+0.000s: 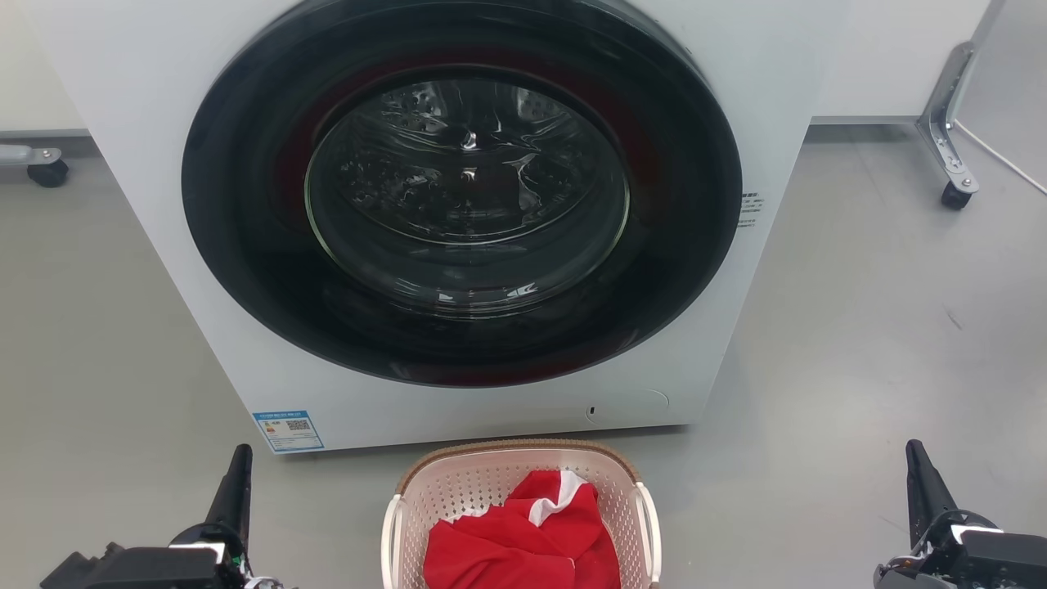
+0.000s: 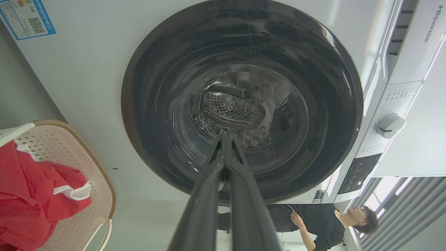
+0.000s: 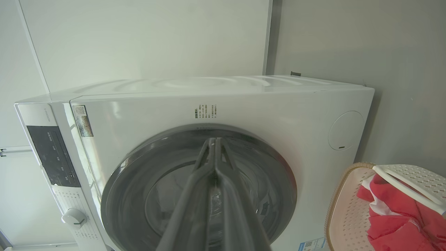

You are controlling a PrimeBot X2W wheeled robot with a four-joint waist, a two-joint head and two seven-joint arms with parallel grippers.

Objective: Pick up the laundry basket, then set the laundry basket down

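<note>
The laundry basket [image 1: 458, 499] stands on the floor at the bottom centre of the head view, right in front of the washing machine. It is pale pink-beige with perforated walls, a brown woven-look rim and white side handles, and holds a red and white garment [image 1: 532, 540]. The basket also appears at the lower left of the left wrist view [image 2: 101, 195] and at the lower right of the right wrist view [image 3: 348, 212]. My left gripper [image 1: 239, 460] is shut and empty, well left of the basket. My right gripper [image 1: 914, 454] is shut and empty, well to its right.
A white front-loading washing machine [image 1: 736, 74] with a dark round door [image 1: 462, 196] fills the space ahead. A castor leg [image 1: 953, 192] stands at the right, another castor [image 1: 45, 168] at the far left. A person [image 2: 320, 223] shows in the left wrist view.
</note>
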